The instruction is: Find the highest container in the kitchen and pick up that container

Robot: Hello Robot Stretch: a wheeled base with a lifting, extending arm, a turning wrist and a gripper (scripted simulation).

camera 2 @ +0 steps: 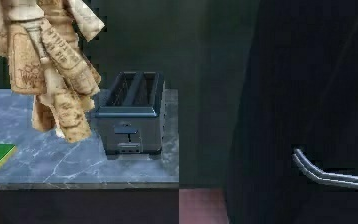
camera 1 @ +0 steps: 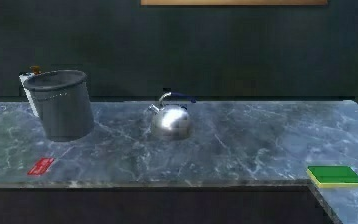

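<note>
Gripper state cannot be told from these views. A grey bucket-shaped container (camera 1: 59, 103) is seen standing upright on the marble countertop (camera 1: 247, 140) at the forward view's left, close to the dark wall; it is the tallest thing seen on that surface. A small white and red object (camera 1: 32, 75) is partly hidden just behind its rim. A shiny metal kettle (camera 1: 171, 120) with a dark handle is placed to the container's right, apart from it, near the middle of the counter. A flat red item (camera 1: 41, 166) is laid near the front edge, below the container. A green and yellow sponge (camera 1: 334, 176) is set at the counter's right corner.

In the arm side view, a dark two-slot toaster (camera 2: 135, 115) is seen on the countertop near its end. A beige printed bundle (camera 2: 52, 65) is seen just left of the toaster. A dark door (camera 2: 297, 90) with a metal handle (camera 2: 332, 172) is seen at the right.
</note>
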